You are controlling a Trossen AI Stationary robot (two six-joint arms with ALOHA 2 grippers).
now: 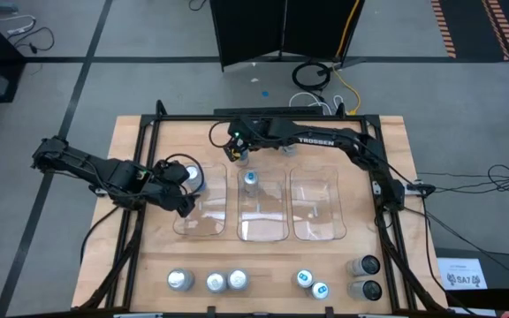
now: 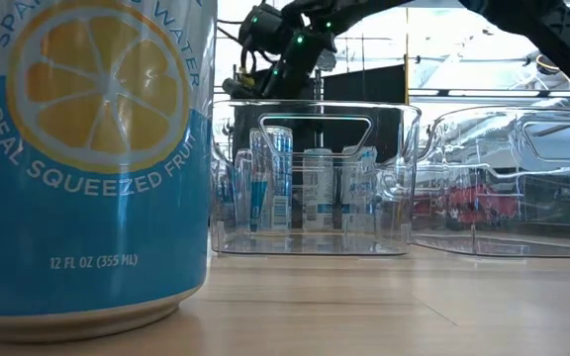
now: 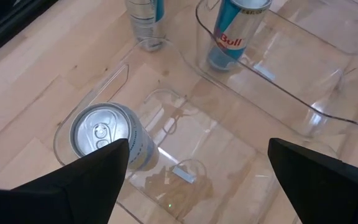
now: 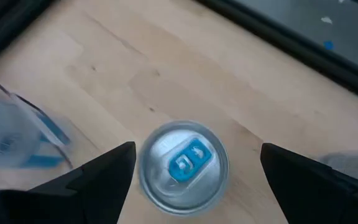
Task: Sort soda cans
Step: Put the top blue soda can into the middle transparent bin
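right gripper (image 4: 191,177) over blue-tab can (image 4: 184,163) on bare wood behind middle bin (image 1: 262,225), jaws wide, nothing held. i judge off-centre descent could tip can. left gripper (image 3: 197,171) spread empty above silver-top can (image 3: 107,134) inside left bin (image 1: 203,221).

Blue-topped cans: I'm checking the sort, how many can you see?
4. Two stand at the table's near edge, one in the middle bin, one behind that bin under the right hand. Another can behind the bins is partly hidden by the right arm, its top unclear.
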